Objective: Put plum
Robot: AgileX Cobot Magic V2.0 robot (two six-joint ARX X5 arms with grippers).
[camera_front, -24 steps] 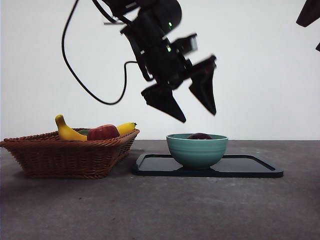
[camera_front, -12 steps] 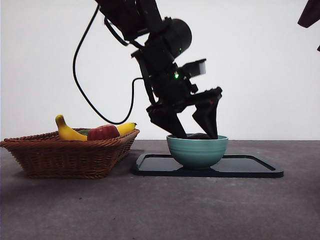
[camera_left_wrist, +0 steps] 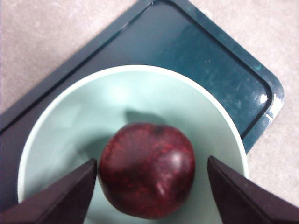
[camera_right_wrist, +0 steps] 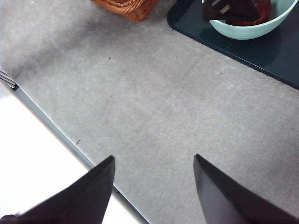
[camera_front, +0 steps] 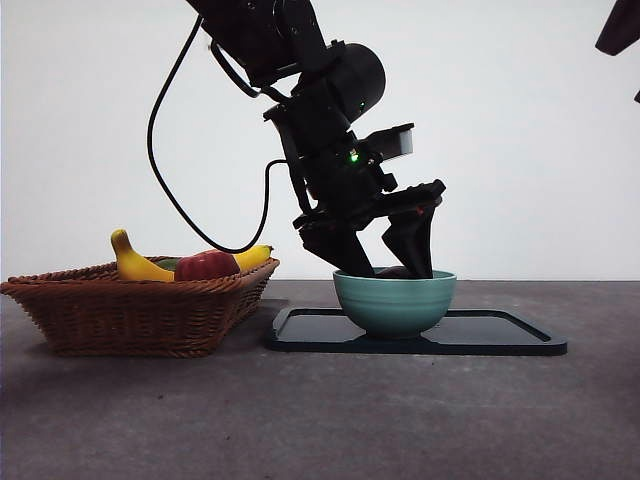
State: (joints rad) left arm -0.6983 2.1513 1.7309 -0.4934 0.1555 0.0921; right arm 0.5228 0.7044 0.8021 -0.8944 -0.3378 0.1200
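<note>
Left gripper (camera_front: 385,272): lowered into the green bowl from above, jaws spread apart with the plum between them. In the left wrist view the gripper (camera_left_wrist: 152,172) has one jaw tip very close to the fruit's side, and whether it touches cannot be told; the other jaw stands clear of the fruit with a gap of bowl showing between.
Plum (camera_left_wrist: 147,169): dark maroon, glossy, sitting on the floor of the bowl, near its middle. From the front only its dark top (camera_front: 397,272) shows above the rim, between the two jaws.
Bowl (camera_front: 394,303): pale green, upright, standing on the dark tray; its rim (camera_left_wrist: 140,70) rings the plum on all sides. In the right wrist view the bowl (camera_right_wrist: 247,30) shows with a black jaw of the other arm inside it.
Tray (camera_front: 500,335): flat, dark teal with a raised edge, lying on the grey table (camera_front: 320,420), just beside the basket. Bare tray surface (camera_left_wrist: 196,51) shows beyond the bowl.
Basket (camera_front: 140,310): brown wicker, on the table to one side of the tray, holding a yellow banana (camera_front: 135,262) and a red apple-like fruit (camera_front: 207,265).
Right gripper (camera_right_wrist: 154,168): held high over bare table, well apart from the tray, jaws spread and holding nothing.
Cable (camera_front: 175,150): black, looping down from the working arm against the white wall behind.
</note>
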